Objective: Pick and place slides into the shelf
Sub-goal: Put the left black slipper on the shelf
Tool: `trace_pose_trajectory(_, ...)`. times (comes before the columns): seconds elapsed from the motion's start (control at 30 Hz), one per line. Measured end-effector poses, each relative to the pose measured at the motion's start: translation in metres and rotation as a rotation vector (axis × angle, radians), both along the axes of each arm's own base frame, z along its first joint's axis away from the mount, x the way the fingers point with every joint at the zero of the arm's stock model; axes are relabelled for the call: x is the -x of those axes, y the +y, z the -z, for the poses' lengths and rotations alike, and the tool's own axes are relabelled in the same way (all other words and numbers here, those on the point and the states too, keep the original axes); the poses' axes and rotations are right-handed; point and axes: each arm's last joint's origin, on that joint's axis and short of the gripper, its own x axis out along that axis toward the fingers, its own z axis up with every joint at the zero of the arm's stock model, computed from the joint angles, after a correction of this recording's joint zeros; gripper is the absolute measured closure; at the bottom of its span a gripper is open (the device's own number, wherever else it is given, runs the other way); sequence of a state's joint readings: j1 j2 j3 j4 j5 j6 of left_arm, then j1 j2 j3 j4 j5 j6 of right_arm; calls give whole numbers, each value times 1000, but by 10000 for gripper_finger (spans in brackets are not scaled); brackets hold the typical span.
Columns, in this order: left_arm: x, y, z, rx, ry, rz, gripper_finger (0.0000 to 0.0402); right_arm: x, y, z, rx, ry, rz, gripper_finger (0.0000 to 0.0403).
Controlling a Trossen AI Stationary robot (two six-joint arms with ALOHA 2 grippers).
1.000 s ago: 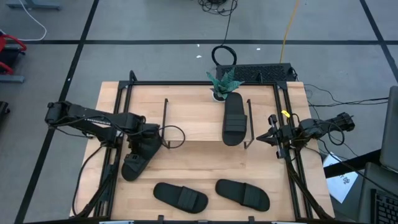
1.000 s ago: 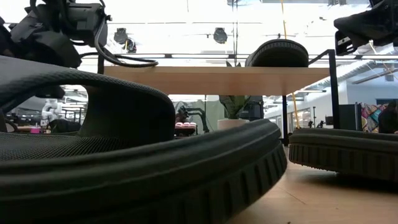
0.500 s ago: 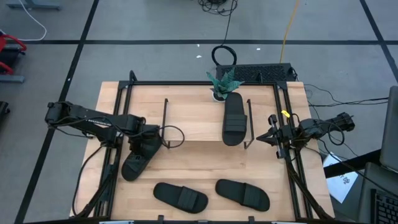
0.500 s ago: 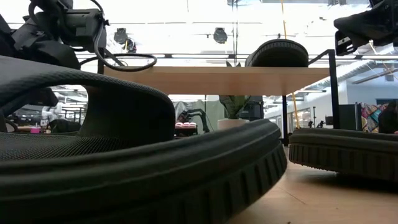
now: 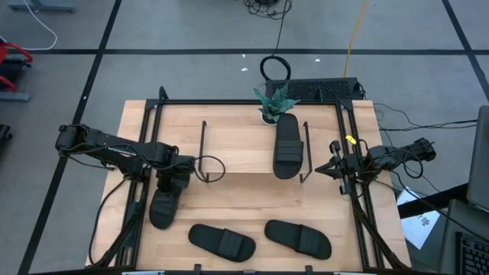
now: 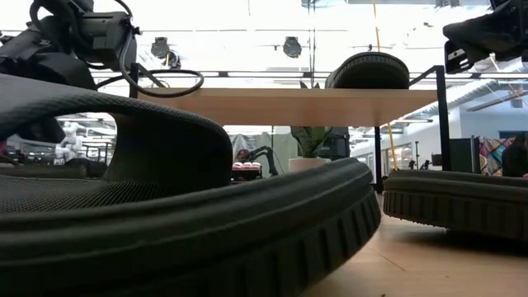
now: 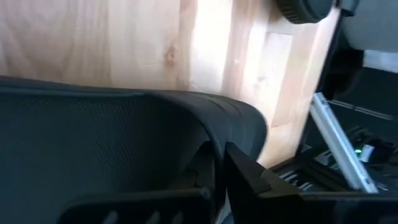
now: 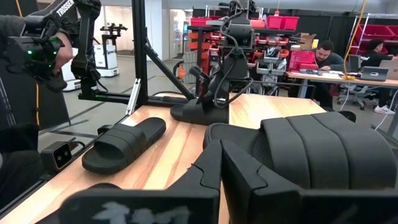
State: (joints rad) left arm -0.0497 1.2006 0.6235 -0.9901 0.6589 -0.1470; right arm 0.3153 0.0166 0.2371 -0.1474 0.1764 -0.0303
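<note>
Four black slides show in the high view. One slide (image 5: 287,145) lies on the shelf's wooden top board (image 5: 237,149). Two others (image 5: 221,241) (image 5: 298,237) lie near the table's front edge. The left slide (image 5: 162,205) rests sole-down on the table, with my left gripper (image 5: 176,182) shut on it from above. My right gripper (image 5: 334,168) waits shut at the table's right edge, level, touching nothing. In the low view the nearest slide (image 6: 165,223) fills the foreground and hides the left slide. My left gripper pinches an edge of the left slide's strap (image 7: 239,124) between its two fingers (image 7: 245,177). They slant down at it from the table's left and far side. The slide's sole (image 8: 199,113) stays flat on the table.
A small potted plant (image 5: 273,105) stands at the shelf's far edge. Dark frame rails (image 5: 145,153) run along the table's left and right sides. Bare tabletop (image 5: 252,198) lies between shelf and front slides. A person (image 8: 323,53) sits at a desk beyond the table.
My left gripper has sunk a little onto the left slide, shifting slightly toward the table's near edge and rolling a bit. The slide stays on the table.
</note>
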Motion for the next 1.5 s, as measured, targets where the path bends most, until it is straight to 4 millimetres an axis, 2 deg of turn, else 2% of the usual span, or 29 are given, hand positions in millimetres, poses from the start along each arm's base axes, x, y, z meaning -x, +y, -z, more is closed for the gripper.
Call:
trace_pose_trajectory(0.13,2,-5,-7,-2,-11,-5,391,0,0,0,0,0,0,403)
trace_pose_trajectory(0.33,7,-16,-39,-66,-111,-39,394,0,0,0,0,0,0,403)
trace_pose_trajectory(0.6,29,-26,-112,-156,-344,-126,398,0,0,0,0,0,0,403)
trace_pose_trajectory(0.73,28,-26,-156,-224,-488,-166,398,0,0,0,1,-1,0,403)
trace_pose_trajectory(0.87,12,-27,-189,-345,-530,-73,399,0,0,-1,21,-9,0,403)
trace_pose_trajectory(0.97,-11,-26,-211,-398,-577,16,400,0,0,-2,29,-20,0,403)
trace_pose_trajectory(1.17,-63,-13,-244,-336,-699,161,400,0,0,-2,28,-23,0,403)
trace_pose_trajectory(1.37,-111,26,-244,-334,-620,181,401,0,0,-2,29,-23,0,403)
trace_pose_trajectory(1.5,-142,55,-237,-238,-591,186,401,0,0,-2,29,-22,1,403)
